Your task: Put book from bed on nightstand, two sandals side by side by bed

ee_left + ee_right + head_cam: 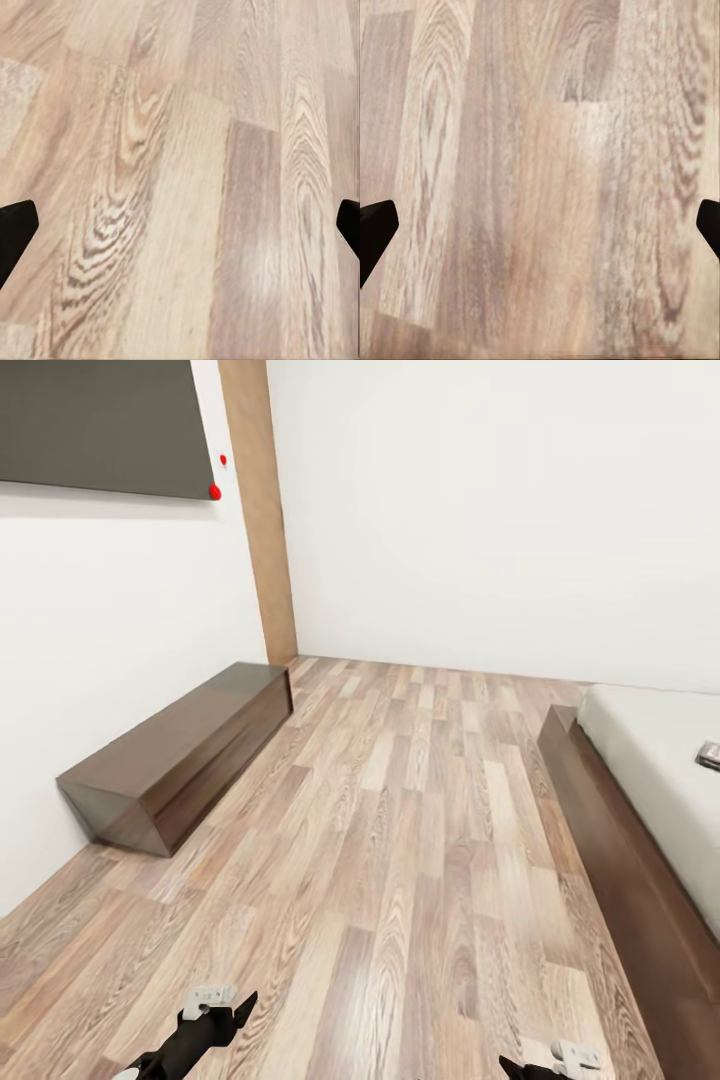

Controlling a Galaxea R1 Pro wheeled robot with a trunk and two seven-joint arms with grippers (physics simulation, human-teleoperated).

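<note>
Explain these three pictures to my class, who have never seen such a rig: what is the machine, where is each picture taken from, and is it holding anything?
This is a simulated wheeled robot with two arms. The big picture comes from its head camera, looking down a bedroom's wood floor. Its left gripper and right gripper peek in at the bottom. Left is a long dark cabinet; right is the bed, with a small book on it. The other two pictures come from cameras by each gripper: both show spread fingertips with only floor between, so nothing is held.

I stand in a bedroom of a home: a low bed [640,780], wood-plank floor [400,860], white walls, a long TV cabinet [180,755].
</note>
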